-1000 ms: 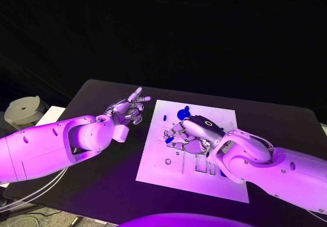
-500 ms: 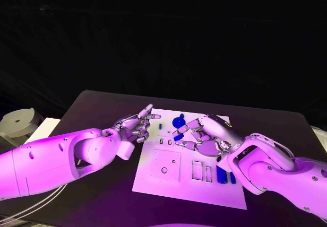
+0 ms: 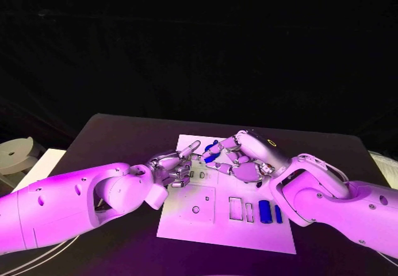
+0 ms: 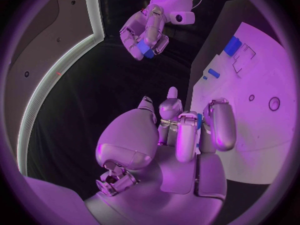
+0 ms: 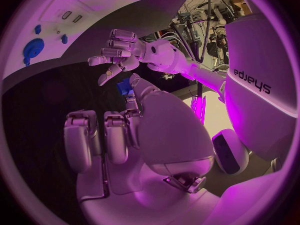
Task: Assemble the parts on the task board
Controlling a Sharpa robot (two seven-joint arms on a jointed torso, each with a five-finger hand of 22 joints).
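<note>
The white task board (image 3: 207,224) lies in the middle of the black table. My right hand (image 3: 247,156) is raised over its far end and pinches a small blue part (image 3: 210,155) at its fingertips; the same part (image 5: 125,88) shows in the right wrist view and again (image 4: 145,49) in the left wrist view. My left hand (image 3: 172,168) hovers at the board's left edge with its fingers apart, reaching towards the right hand and holding nothing. A round blue part (image 5: 32,47) sits on the board. Two blue bars (image 3: 266,211) stand in slots near the right arm.
The board has several empty slots (image 3: 236,208) and small holes (image 3: 195,209) on its near half. A white spool (image 3: 11,154) stands off the table's left side. Bare black table (image 3: 124,138) lies left of the board and beyond it.
The right hand has lifted off the board with a small blue part and turned towards the left hand. The left hand has moved in to the board's edge. The camera has shifted too.
</note>
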